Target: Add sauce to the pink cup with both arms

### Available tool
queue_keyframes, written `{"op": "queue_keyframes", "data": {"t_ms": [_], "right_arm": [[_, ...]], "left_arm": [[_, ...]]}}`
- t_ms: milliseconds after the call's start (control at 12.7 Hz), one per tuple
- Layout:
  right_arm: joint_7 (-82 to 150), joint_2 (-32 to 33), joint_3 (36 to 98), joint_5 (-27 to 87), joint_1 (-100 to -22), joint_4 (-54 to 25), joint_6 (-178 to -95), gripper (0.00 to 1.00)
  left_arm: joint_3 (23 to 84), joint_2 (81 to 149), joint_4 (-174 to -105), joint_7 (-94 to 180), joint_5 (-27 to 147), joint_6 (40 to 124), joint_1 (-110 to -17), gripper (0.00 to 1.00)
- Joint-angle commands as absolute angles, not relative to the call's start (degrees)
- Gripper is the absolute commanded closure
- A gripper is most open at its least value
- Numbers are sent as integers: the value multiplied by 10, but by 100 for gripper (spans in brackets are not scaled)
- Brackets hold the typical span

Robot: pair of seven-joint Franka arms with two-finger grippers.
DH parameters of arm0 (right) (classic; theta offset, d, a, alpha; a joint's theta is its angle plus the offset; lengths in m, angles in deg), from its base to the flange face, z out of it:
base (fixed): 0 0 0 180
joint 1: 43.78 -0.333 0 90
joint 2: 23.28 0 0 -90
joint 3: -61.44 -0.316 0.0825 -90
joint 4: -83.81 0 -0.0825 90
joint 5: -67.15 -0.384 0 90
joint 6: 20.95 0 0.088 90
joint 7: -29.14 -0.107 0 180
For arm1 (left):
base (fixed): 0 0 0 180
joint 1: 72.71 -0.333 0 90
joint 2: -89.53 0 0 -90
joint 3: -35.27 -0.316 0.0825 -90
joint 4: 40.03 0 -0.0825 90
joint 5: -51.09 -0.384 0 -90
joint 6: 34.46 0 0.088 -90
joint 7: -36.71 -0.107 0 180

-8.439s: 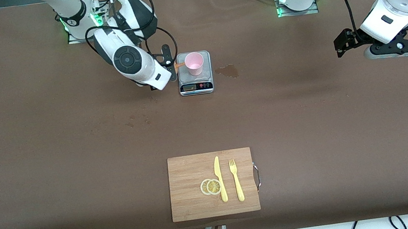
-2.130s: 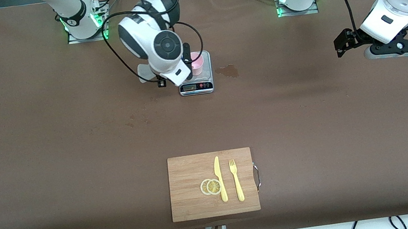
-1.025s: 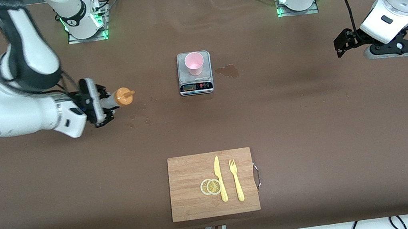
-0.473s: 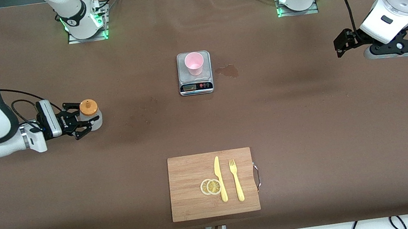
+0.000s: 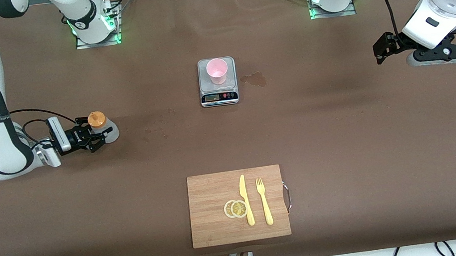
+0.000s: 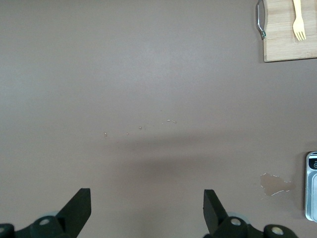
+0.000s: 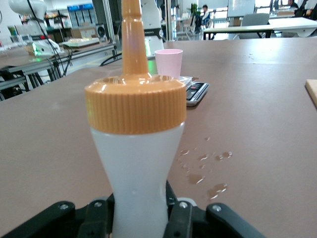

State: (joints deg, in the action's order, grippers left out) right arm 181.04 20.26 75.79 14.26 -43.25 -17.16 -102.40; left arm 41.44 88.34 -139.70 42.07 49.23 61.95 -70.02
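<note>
The squeeze bottle (image 5: 102, 127), whitish with an orange nozzle cap, stands upright low at the table toward the right arm's end. My right gripper (image 5: 94, 134) is shut on its body; the right wrist view shows the fingers (image 7: 181, 215) pressed against the bottle (image 7: 138, 148). The pink cup (image 5: 217, 71) stands upright on a small kitchen scale (image 5: 219, 96) mid-table, and shows small in the right wrist view (image 7: 168, 62). My left gripper (image 5: 381, 51) waits open and empty above the table at the left arm's end; it also shows in the left wrist view (image 6: 146, 210).
A sauce spill (image 5: 254, 79) lies beside the scale toward the left arm's end. Small drops (image 7: 200, 168) dot the table between bottle and scale. A wooden board (image 5: 206, 194) with lemon slices (image 5: 235, 208), a knife (image 5: 245, 200) and a fork (image 5: 264, 201) lies near the front camera.
My right arm carried the bottle from the cup toward the right arm's end of the table, turned it upright and lowered it. The left arm has not moved.
</note>
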Motion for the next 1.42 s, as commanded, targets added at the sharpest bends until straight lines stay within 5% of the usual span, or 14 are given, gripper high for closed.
{"op": "queue_keyframes", "data": {"t_ms": [0,237,789,1341], "right_arm": [[1830,226,759,129,-420,-171,-1001,66],[1825,229,759,129,-417,-169,-998,0],[1829,219,768,188,-395,-95,-989,0],[1689,41,788,336,-399,-91,-1038,0]], "left_arm": [[413,890,-1380,410,501,606,-697,0],[413,890,-1380,410,501,606,-698,0],[413,889,-1380,411,501,606,-698,0],[413,889,-1380,412,501,606,-698,0]]}}
